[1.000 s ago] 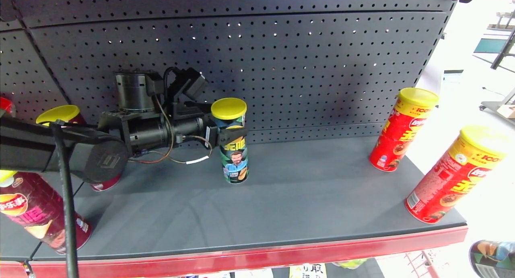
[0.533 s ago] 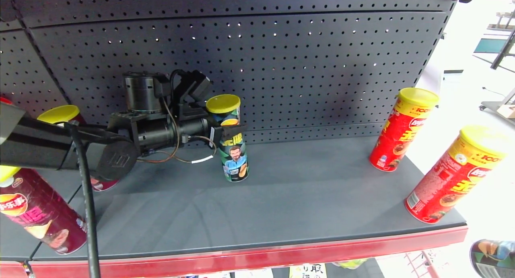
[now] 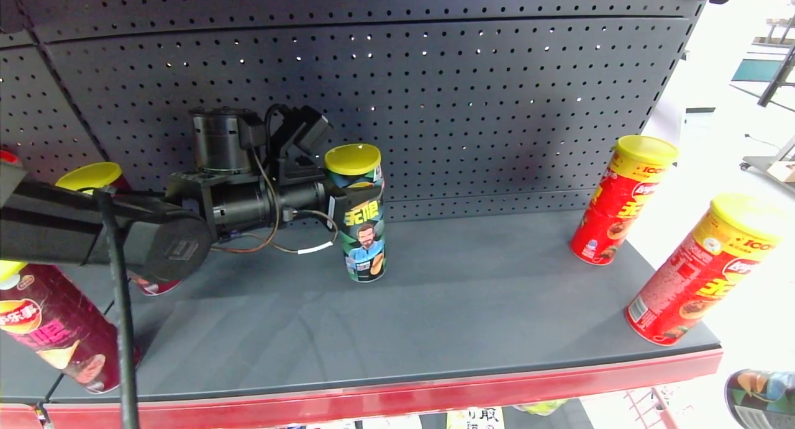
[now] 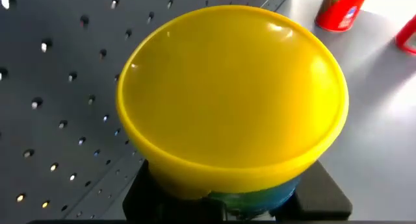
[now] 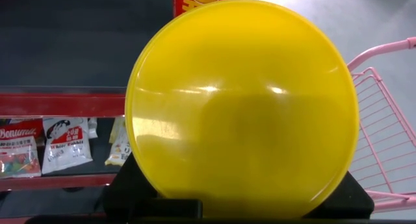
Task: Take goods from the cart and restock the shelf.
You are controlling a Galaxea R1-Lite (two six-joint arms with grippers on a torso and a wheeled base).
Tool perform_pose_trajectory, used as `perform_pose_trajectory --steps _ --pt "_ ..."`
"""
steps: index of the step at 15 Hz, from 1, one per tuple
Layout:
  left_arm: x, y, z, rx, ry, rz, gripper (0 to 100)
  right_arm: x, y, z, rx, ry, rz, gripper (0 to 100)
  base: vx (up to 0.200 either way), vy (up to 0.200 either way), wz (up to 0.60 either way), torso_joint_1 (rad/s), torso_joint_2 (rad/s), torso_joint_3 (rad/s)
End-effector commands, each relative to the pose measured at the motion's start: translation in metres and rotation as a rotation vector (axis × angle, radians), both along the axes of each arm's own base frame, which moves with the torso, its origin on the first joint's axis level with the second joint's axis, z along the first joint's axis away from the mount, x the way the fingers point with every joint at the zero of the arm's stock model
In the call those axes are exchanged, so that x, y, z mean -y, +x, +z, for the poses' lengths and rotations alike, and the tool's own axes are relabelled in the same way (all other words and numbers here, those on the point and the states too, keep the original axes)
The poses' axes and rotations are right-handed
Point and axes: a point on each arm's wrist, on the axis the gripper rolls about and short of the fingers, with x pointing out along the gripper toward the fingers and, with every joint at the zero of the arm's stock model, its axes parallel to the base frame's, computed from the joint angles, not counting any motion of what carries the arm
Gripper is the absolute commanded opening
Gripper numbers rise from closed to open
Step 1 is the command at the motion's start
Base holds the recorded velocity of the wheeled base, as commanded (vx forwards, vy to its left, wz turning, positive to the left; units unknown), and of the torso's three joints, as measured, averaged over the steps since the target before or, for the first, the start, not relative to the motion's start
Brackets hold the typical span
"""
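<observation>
Two cans held: our left gripper (image 3: pixel 359 204) jaws clench the shelved green chip can (image 3: pixel 365 233), red cans (image 3: pixel 621 199) at its 3 o'clock; right gripper (image 5: pixel 240 204) jaws clasp a yellow-lidded can (image 5: pixel 242 107).

Two red cans (image 3: pixel 623 199) (image 3: pixel 699 270), two maroon cans (image 3: pixel 49 336) (image 3: pixel 90 175) and two green cans (image 3: pixel 364 230) (image 3: pixel 761 398) (every lid yellow).
</observation>
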Motion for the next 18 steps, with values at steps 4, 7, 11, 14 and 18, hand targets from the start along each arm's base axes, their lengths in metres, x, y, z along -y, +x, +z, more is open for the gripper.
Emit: perform_pose_trajectory --steps 4,7,11,14,18 --pt "0.007 -0.047 0.042 0.057 -0.086 -0.081 0 0.0 0.004 0.002 -0.005 -0.001 0.0 0 0.0 0.0 0.0 0.0 0.0 0.0" --pt "0.001 -0.071 0.042 0.049 -0.078 -0.098 0 -0.001 0.008 0.004 -0.013 -0.002 0.003 0 0.0 0.0 0.0 0.0 0.0 0.0" --pt "-0.007 -0.106 0.017 -0.01 -0.029 -0.14 0 -0.001 0.009 0.006 -0.008 -0.001 0.003 0 0.0 0.0 0.0 0.0 0.0 0.0" --pt "-0.01 -0.112 0.003 -0.005 0.014 -0.152 0 -0.001 0.009 0.006 -0.008 -0.002 0.002 0 0.0 0.0 0.0 0.0 0.0 0.0" --pt "-0.007 -0.108 -0.004 -0.027 0.022 -0.16 0 -0.001 0.01 0.007 -0.01 -0.002 0.002 0 0.0 0.0 0.0 0.0 0.0 0.0"
